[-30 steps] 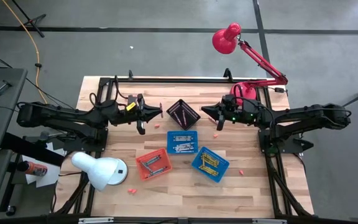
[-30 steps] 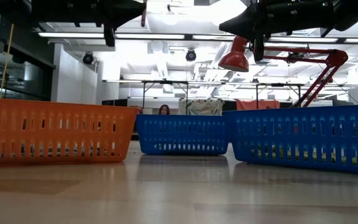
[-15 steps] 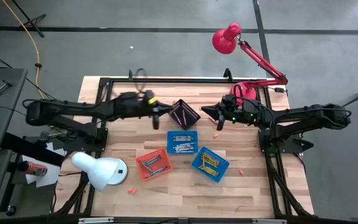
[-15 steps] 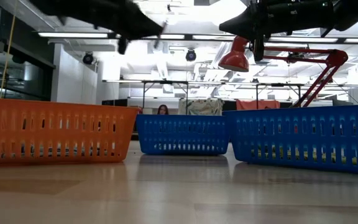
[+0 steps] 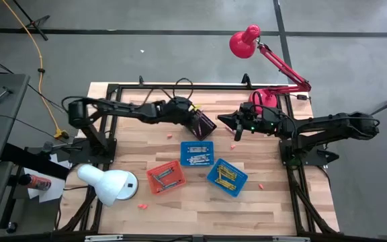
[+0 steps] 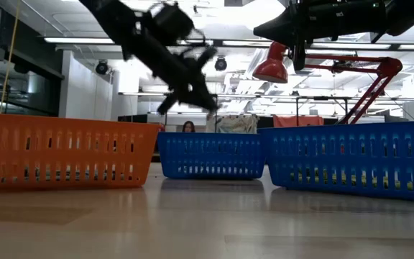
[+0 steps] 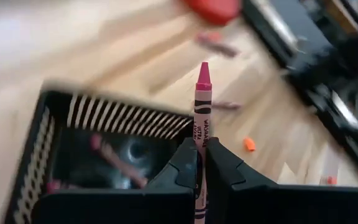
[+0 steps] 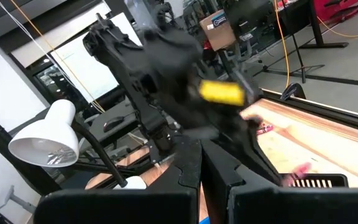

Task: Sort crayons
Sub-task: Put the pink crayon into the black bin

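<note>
My left gripper (image 5: 192,116) hangs slanting down over the black mesh basket (image 5: 207,125) at the table's far middle, shut on a magenta crayon (image 7: 202,99). In the left wrist view the basket (image 7: 73,118) lies below the fingers with pink crayons (image 7: 120,163) on its floor. The low view shows this gripper (image 6: 208,106) above the baskets. My right gripper (image 5: 236,125) waits level to the right of the black basket, shut (image 8: 201,163) and holding nothing. My left gripper pinches the magenta crayon's paper-wrapped shaft (image 7: 202,135) between its two fingers. The crayon lies crosswise to the fingers, its pointed tip (image 7: 203,67) sticking out well to one side. It is lifted clear above the black basket.
Two blue baskets (image 5: 197,153) (image 5: 227,177) and a red-orange one (image 5: 166,177) hold crayons near the table's middle. Loose crayons lie at the right (image 5: 234,144), near right (image 5: 261,183) and near left (image 5: 142,205). A white lamp (image 5: 109,185) stands near left, a red lamp (image 5: 247,42) far right.
My left gripper has swung from the table's left side toward the right and downward to above the black basket. It has tipped from level to slanting down and rolled, staying shut on the crayon throughout.
</note>
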You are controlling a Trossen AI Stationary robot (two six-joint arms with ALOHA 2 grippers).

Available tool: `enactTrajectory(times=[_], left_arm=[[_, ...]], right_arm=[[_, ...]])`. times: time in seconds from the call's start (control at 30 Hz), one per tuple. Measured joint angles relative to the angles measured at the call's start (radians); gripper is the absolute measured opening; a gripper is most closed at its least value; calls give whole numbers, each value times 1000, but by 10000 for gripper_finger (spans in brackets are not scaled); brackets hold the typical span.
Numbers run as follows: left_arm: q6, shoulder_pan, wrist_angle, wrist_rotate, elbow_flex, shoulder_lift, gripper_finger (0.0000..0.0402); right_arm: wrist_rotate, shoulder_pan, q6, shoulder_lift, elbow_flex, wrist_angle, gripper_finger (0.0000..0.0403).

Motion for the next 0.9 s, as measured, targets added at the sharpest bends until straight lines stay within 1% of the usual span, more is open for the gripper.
enactTrajectory(times=[0.17, 0.23, 0.27, 0.5, 0.6, 0.73, 0.9], left_arm=[[-321, -4, 5, -16, -24, 88, 1], [-410, -11, 4, -17, -26, 111, 1], [-430, -14, 3, -18, -26, 114, 1], [-442, -29, 84, -51, -26, 117, 1], [-442, -27, 76, -53, -26, 117, 4], [-459, -27, 73, -47, -26, 117, 23], [-459, -27, 76, -44, -26, 117, 59]], right_arm=[[0, 0, 0, 0, 0, 0, 0], [0, 0, 0, 0, 0, 0, 0], [0, 0, 0, 0, 0, 0, 0], [0, 0, -2, 0, 0, 0, 0], [0, 0, -30, 0, 0, 0, 0], [1, 0, -45, 0, 0, 0, 0], [1, 0, -45, 0, 0, 0, 0]])
